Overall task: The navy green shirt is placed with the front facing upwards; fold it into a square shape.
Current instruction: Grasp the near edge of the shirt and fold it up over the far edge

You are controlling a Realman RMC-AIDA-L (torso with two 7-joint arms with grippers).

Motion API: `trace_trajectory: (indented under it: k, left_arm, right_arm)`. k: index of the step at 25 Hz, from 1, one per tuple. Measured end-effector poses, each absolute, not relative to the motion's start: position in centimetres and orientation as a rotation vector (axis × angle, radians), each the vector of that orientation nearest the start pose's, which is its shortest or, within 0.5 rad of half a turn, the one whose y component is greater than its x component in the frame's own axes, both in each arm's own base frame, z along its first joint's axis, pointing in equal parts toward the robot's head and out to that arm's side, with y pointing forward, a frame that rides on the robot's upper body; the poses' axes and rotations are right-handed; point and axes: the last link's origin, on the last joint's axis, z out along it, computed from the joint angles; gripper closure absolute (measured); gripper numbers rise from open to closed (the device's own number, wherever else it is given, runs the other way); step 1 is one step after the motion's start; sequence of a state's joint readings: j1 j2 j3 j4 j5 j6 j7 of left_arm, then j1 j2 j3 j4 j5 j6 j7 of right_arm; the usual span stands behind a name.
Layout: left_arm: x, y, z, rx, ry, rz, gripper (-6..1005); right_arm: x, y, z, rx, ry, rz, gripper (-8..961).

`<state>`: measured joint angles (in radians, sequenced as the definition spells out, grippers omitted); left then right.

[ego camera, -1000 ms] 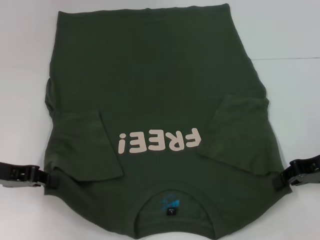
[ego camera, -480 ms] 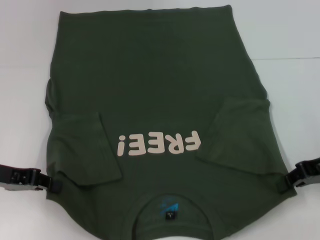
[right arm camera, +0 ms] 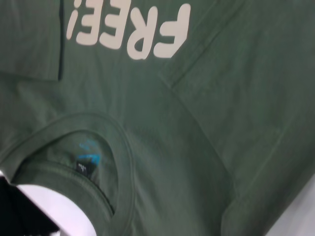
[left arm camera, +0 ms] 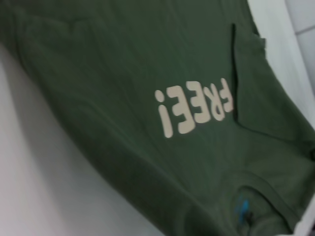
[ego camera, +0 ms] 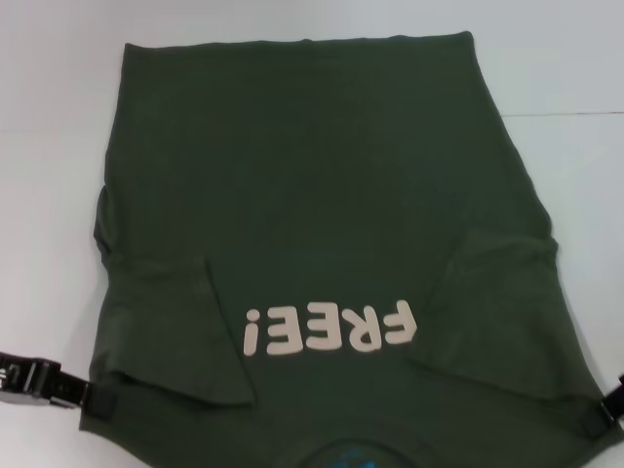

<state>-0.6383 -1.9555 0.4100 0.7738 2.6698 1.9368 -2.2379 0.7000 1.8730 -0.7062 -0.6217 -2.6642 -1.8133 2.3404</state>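
Olive cotton fills the table: the shirt lies front-up, both sleeves folded in over the chest, pink "FREE!" lettering between them. At its near left shoulder corner the left gripper pinches the fabric edge; at the near right corner the right gripper does likewise (mostly out of view). The collar lies between the two grippers.

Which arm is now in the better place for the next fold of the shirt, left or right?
Neither clearly; probably both together. The left gripper is at the shirt's left shoulder edge and the right gripper at its right shoulder edge, level with each other. Both sleeves are already folded in.
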Motion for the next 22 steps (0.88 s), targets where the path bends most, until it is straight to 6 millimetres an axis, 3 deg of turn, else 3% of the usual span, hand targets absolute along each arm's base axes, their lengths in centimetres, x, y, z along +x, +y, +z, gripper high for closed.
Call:
trace_trajectory:
  k: [12,22]
  left_arm:
    - [-29.2,28.4,7.0,-2.64,-1.975,-0.079,963]
    - [-30.4,29.0,8.1,-2.508,-1.926,-0.315,963]
  right_arm:
    - [30.8,30.3,6.6,-2.598,1.9,-0.395,889]
    - [32.2,30.6,8.0,-2.463,1.94,-0.047,890]
